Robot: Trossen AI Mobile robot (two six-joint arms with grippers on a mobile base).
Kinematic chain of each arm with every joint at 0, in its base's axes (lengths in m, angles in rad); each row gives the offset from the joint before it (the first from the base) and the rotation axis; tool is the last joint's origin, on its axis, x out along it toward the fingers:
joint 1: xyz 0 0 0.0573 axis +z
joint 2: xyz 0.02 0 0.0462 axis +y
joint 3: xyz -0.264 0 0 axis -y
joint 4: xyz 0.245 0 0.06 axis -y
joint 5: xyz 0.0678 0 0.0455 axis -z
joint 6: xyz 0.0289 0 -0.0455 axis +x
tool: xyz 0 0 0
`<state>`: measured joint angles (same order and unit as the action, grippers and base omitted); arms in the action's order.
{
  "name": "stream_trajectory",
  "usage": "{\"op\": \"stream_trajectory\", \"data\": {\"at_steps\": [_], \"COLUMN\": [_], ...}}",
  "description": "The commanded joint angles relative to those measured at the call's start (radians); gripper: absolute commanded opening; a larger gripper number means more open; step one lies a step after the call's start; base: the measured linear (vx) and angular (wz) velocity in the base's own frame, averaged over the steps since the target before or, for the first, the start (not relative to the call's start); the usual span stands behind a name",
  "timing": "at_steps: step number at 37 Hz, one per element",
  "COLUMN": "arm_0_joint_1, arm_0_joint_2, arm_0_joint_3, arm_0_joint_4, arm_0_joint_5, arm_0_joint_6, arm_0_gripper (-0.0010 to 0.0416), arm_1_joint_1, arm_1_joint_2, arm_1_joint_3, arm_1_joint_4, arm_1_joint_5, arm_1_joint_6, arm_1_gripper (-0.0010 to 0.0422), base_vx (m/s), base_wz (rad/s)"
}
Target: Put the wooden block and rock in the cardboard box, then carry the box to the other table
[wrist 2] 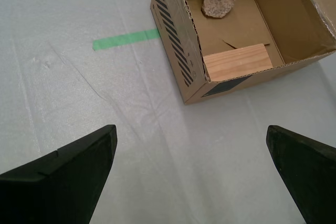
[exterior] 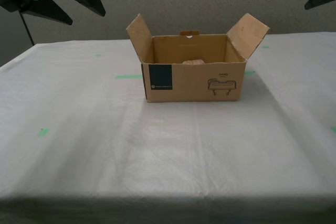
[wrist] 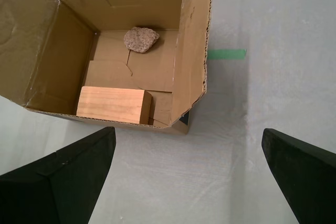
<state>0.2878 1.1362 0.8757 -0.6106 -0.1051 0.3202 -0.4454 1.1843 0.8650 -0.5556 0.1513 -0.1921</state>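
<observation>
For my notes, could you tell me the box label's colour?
Dark navy label, clearest in the exterior view.

— What does my second gripper (wrist 2: 191, 174) look down on?

— Its two dark fingers (wrist 2: 63, 182) stand wide apart with nothing between them, above the white cloth of the table (wrist 2: 79, 103).

— And the cardboard box (wrist 2: 181, 56)?

— It is open. The rock (wrist 2: 218, 4) lies toward one inner corner and the wooden block (wrist 2: 237, 62) against the opposite wall, apart. A green tape strip (wrist 2: 125, 39) runs up to the striped side.
</observation>
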Motion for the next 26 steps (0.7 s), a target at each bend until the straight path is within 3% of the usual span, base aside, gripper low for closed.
{"op": "stream_trajectory", "data": {"at_steps": [1,26], "arm_0_joint_1": [0.001,0.001], "arm_0_joint_2": [-0.001,-0.001], "arm_0_joint_3": [0.000,0.000], "arm_0_joint_4": [0.002,0.002], "arm_0_joint_5": [0.002,0.002], "arm_0_joint_6": [0.001,0.001], "arm_0_gripper": [0.0388,0.0388], "arm_1_joint_1": [0.000,0.000], "arm_1_joint_2": [0.000,0.000], "arm_1_joint_3": [0.001,0.001], "arm_1_joint_4": [0.002,0.002], "arm_1_joint_5": [-0.001,-0.001], "arm_1_joint_6": [0.002,0.002], "arm_1_gripper": [0.0389,0.0389], "base_vx": [0.000,0.000], "base_wz": [0.000,0.000]}}
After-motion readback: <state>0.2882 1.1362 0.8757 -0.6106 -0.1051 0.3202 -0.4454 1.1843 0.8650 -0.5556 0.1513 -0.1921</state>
